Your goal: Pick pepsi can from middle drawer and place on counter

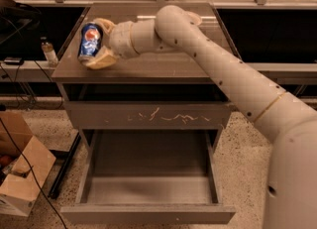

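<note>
My gripper (99,42) is shut on the pepsi can (89,40), a blue can with a round red-white-blue logo. It holds the can tilted over the left part of the counter (148,67), just above the surface or touching it. The white arm reaches in from the lower right across the counter. The middle drawer (148,191) is pulled open below, and its flat floor shows nothing on it.
A closed drawer front with pale scratch marks (163,118) sits above the open drawer. A small clear bottle (48,51) stands on a ledge to the left. A cardboard box (22,171) and cables lie on the speckled floor at the left.
</note>
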Action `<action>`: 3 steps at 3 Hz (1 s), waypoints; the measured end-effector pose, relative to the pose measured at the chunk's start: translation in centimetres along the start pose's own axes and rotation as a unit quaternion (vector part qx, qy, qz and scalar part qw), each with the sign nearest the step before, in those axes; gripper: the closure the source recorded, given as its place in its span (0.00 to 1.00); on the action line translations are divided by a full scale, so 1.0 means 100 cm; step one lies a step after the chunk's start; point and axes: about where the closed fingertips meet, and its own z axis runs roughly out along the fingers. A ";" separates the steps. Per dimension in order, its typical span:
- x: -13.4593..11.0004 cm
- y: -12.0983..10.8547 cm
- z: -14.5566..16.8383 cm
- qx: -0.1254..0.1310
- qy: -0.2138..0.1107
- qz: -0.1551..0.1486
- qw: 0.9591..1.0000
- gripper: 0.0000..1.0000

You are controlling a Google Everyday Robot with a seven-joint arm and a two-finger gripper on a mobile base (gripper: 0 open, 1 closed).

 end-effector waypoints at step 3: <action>0.062 -0.088 0.060 0.076 0.066 0.107 0.989 0.51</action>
